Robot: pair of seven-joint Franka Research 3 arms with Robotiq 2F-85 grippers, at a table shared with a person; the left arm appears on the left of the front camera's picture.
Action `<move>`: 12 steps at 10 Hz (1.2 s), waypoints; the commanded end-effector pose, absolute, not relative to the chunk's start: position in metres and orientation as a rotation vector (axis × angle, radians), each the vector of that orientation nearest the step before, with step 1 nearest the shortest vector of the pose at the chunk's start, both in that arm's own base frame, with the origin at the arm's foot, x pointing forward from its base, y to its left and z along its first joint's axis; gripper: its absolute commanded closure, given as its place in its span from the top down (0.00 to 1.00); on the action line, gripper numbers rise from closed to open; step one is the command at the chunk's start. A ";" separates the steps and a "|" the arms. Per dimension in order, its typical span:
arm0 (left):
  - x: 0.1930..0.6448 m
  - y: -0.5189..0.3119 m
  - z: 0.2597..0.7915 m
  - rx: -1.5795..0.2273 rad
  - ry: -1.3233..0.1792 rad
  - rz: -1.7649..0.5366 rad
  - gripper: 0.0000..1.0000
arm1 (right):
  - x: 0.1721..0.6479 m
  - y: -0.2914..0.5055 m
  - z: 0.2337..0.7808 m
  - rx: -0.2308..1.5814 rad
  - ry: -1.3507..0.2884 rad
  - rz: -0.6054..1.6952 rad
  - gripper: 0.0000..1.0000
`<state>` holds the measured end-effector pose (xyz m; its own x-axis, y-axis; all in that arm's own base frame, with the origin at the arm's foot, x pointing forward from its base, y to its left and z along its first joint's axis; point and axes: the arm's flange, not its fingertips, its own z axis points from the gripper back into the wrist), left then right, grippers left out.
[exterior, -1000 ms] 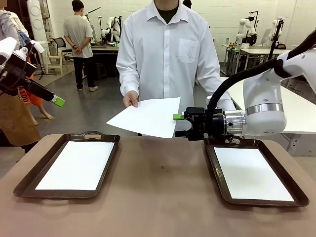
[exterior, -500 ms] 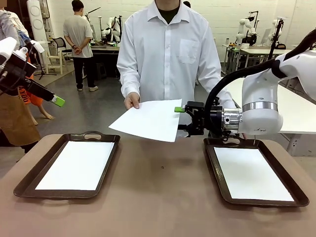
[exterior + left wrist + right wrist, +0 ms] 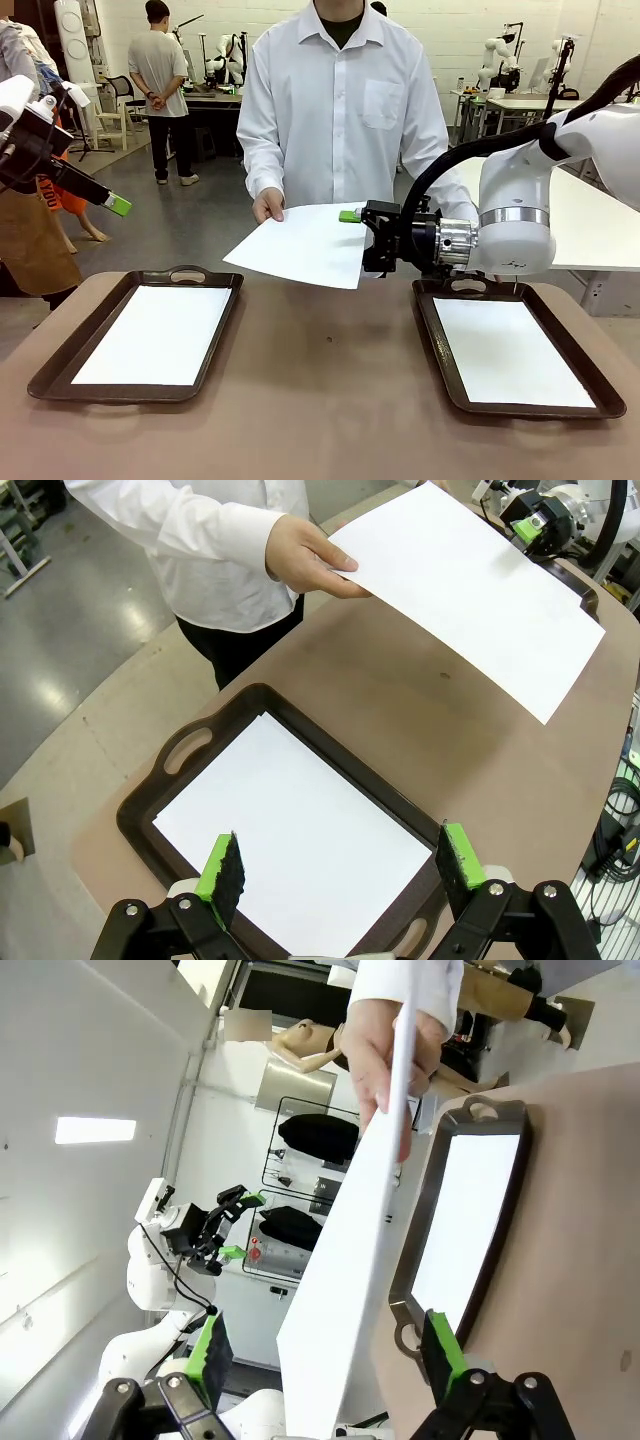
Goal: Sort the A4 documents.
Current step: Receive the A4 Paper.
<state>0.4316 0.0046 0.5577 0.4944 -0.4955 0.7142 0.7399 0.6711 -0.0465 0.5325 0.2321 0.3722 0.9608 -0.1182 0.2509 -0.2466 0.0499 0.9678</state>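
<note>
A person across the table holds out one of the A4 documents (image 3: 300,243) in one hand (image 3: 266,204), tilted above the table. My right gripper (image 3: 358,242) is open, its jaws standing above and below that sheet's right edge without closing on it. From the right wrist the sheet (image 3: 350,1280) runs edge-on between the open fingers (image 3: 211,1348). My left gripper (image 3: 113,205) hangs open, high at the far left; in its own view (image 3: 340,865) it looks down on the left tray's sheet (image 3: 300,830). The held sheet (image 3: 470,590) shows there too.
Two dark brown handled trays lie on the brown table, a left tray (image 3: 50,368) and a right tray (image 3: 432,340), each with a white sheet inside (image 3: 158,333) (image 3: 510,350). Bare tabletop lies between them. Other people and tables stand farther back.
My right gripper has slid left and slightly up, so its open jaws now straddle the held sheet's right edge. The person's sheet has stayed at about the same height. My left arm has not moved.
</note>
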 end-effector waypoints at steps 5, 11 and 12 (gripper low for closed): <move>0.432 0.005 0.558 -0.368 -0.734 -0.779 1.00 | 0.533 0.235 0.367 1.508 -0.274 0.111 0.97; 0.432 0.005 0.558 -0.368 -0.734 -0.779 1.00 | 0.531 0.238 0.367 1.509 -0.256 0.147 0.44; 0.432 0.005 0.558 -0.368 -0.734 -0.779 1.00 | 0.531 0.238 0.367 1.505 -0.258 0.145 0.30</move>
